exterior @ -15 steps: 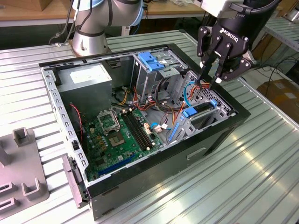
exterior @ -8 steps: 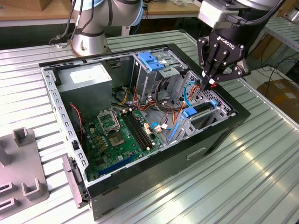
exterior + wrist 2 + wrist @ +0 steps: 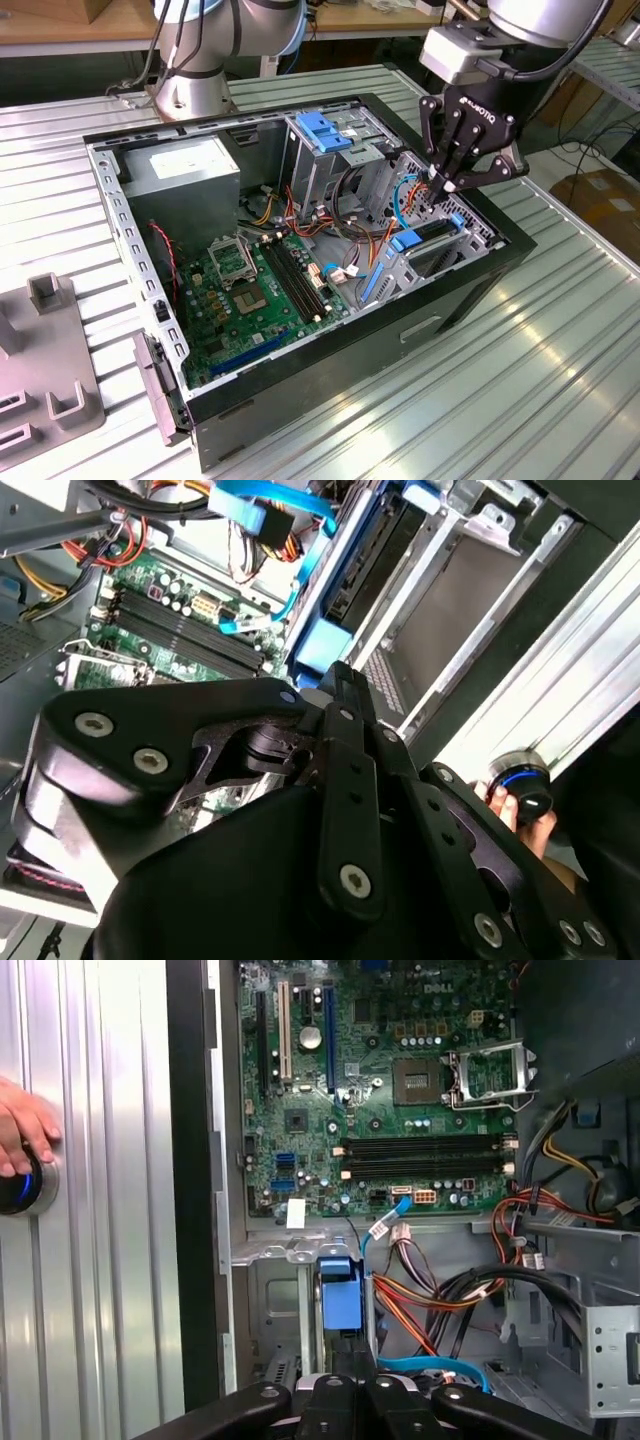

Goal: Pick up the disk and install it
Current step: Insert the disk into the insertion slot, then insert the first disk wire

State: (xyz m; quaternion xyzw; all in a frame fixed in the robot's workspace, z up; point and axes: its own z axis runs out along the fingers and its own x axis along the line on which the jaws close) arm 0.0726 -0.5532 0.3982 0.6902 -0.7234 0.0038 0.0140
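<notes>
One disk seated in one computer case, fingers closed together, empty, just above it, one hand on knob

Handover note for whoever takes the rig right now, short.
Arm: the gripper is shut, holding nothing, just above the disk's end.
Parts: the disk sits in the bay at the corner of the computer case, on the exterior view's right. Its light-blue bracket lies right by the fingertips.
Done: pick-up, and placing in the bay.
Left: I cannot tell whether it is fully seated.
Note: a person's hand is on a round button on the table.
</notes>
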